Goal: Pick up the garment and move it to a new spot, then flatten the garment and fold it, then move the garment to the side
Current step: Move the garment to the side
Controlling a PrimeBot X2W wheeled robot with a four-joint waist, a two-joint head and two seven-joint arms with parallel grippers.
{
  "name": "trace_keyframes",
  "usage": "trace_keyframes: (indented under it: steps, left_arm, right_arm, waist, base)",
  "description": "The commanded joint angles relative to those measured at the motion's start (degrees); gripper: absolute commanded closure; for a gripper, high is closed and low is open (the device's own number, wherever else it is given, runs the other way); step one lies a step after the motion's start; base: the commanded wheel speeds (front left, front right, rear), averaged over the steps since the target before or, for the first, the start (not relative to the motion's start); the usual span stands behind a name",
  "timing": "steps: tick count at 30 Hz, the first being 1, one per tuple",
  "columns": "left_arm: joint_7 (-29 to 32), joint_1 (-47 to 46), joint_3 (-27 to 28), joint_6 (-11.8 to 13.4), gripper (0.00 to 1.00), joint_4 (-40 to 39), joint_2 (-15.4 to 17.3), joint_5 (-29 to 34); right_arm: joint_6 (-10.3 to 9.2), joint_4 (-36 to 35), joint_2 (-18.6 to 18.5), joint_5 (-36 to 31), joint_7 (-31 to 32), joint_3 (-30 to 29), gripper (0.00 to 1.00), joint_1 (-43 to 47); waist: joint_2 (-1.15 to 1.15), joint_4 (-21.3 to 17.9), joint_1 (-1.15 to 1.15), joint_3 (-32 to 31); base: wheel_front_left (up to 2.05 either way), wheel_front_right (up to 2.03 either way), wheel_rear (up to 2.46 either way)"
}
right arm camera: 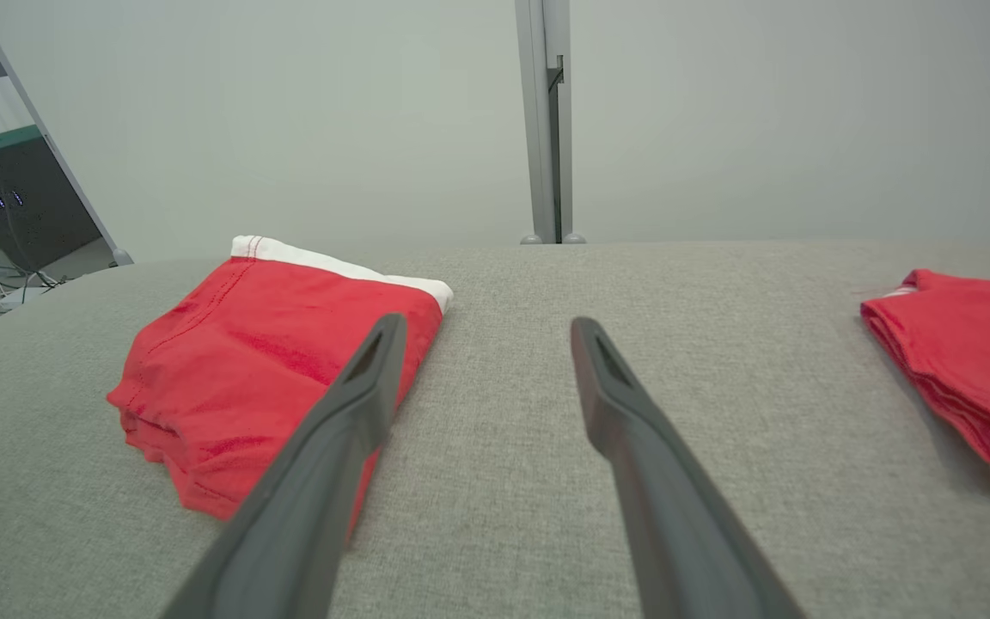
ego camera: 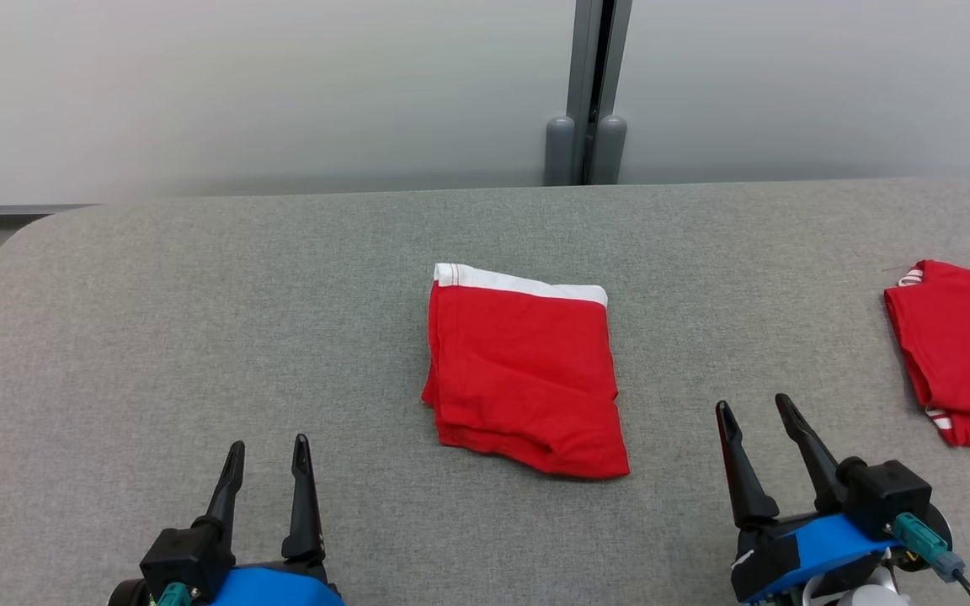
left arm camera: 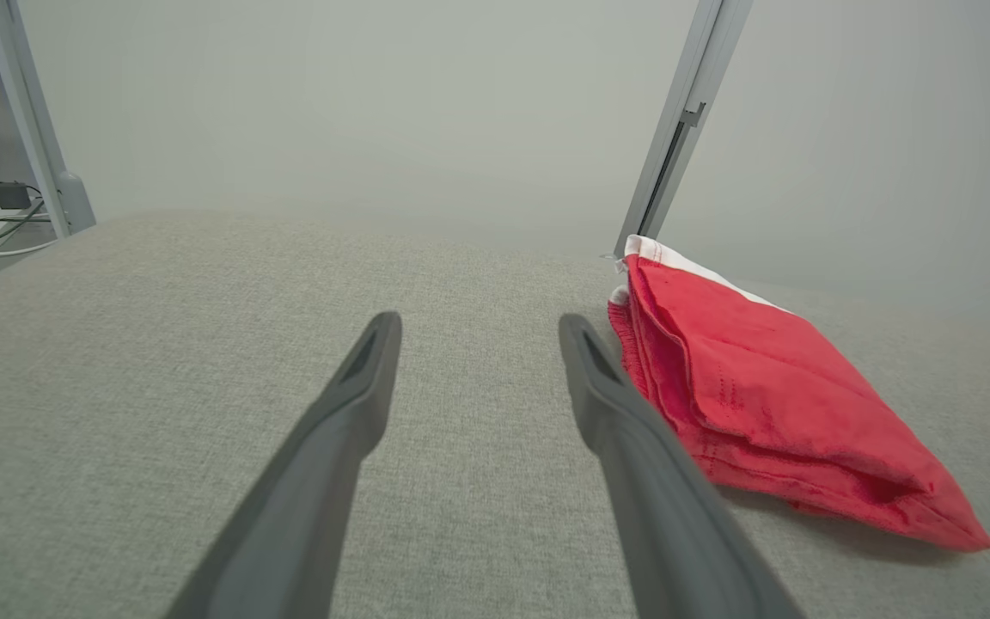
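The folded red cloth garment with a white band [ego camera: 525, 379] lies on the grey fabric bench [ego camera: 157, 337], between the left pincer [ego camera: 269, 443] and the right pincer [ego camera: 752, 402], touching neither. Both stand released, empty.

- Light is bright, even and diffuse in all 3 views, with no glare on the grey table [ego camera: 157, 337].
- Shadows are soft: a thin dark band lies under the red garment [ego camera: 527, 370] along the edge nearest the left gripper [ego camera: 269, 443] and right gripper [ego camera: 751, 402].
- In both wrist views the fingers [left arm camera: 632, 447] blur toward the lens and are sharper at the tips.
- Beyond the left gripper's fingertips, wide-angle distortion tilts the metal post [left arm camera: 680, 129].
- The wall past the grippers looks hazy.
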Motion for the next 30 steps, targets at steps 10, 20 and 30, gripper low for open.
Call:
trace_keyframes:
  steps: [10,20,30]
  left_arm:
    - [-0.3,-1.5,1.4,0.1,0.00,-0.7,0.2,0.7]
    - [-0.3,-1.0,2.1,-0.4,0.00,-0.6,-1.3,0.8]
    - [-0.3,-0.4,2.3,-1.1,0.00,0.2,-2.2,1.3]
  right_arm:
    - [0.01,3.8,0.0,-0.8,14.8,1.2,0.00,-7.9]
    - [0.01,11.1,-2.4,-1.2,34.7,-3.4,0.00,-18.4]
    - [0.01,17.6,-3.1,2.8,42.0,-7.0,0.18,-21.0]
  waist:
    - [0.00,2.9,0.00,1.4]
    - [0.00,11.4,0.00,4.5]
    - [0.00,15.8,0.00,5.7]
  base:
    - [0.00,0.00,0.00]
    - [0.00,0.00,0.00]
    - [0.00,0.00,0.00]
